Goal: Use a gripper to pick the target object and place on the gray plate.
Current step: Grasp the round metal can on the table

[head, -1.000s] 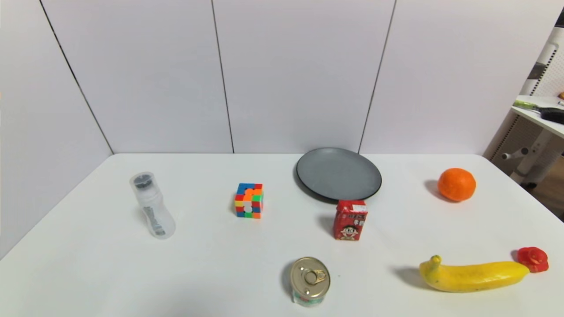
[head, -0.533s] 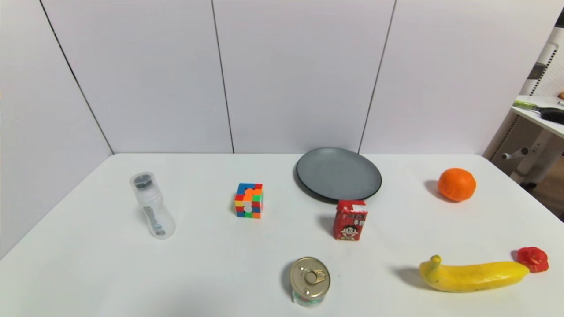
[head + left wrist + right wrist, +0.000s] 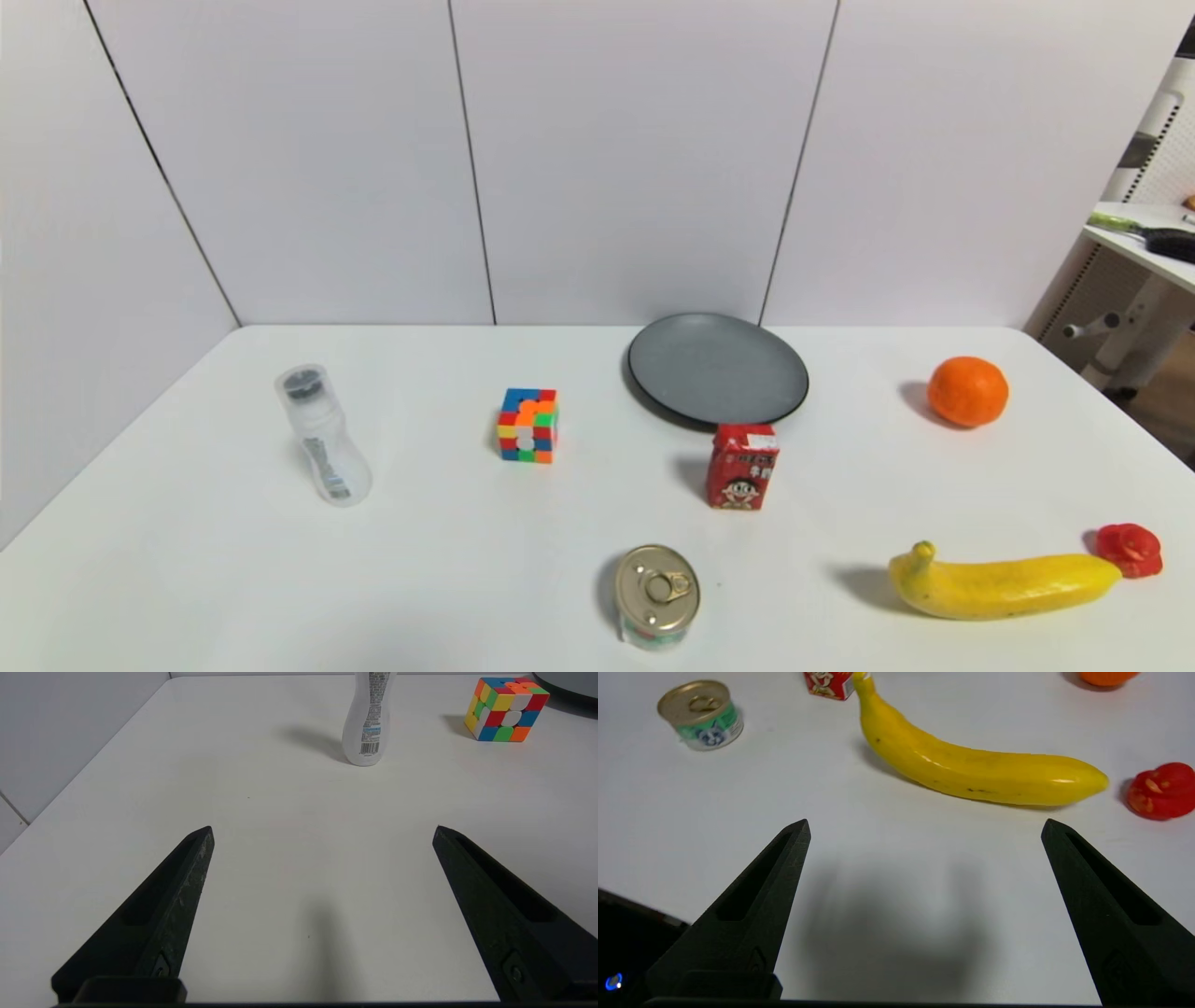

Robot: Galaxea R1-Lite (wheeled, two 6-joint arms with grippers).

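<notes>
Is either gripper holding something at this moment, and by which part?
Nothing is held. The left gripper and right gripper are both open over bare table; the tin can stands untouched.

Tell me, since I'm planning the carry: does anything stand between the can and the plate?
Yes. The red carton stands upright between the can and the plate, just before the plate's near rim and slightly right of the can. Carry over or around it.

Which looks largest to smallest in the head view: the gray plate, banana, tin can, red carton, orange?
1. banana, longest, though nearer the camera than the plate
2. gray plate, close behind; farther off, so the true order is unsure
3. tin can, orange and red carton look alike; no ranking.
</notes>
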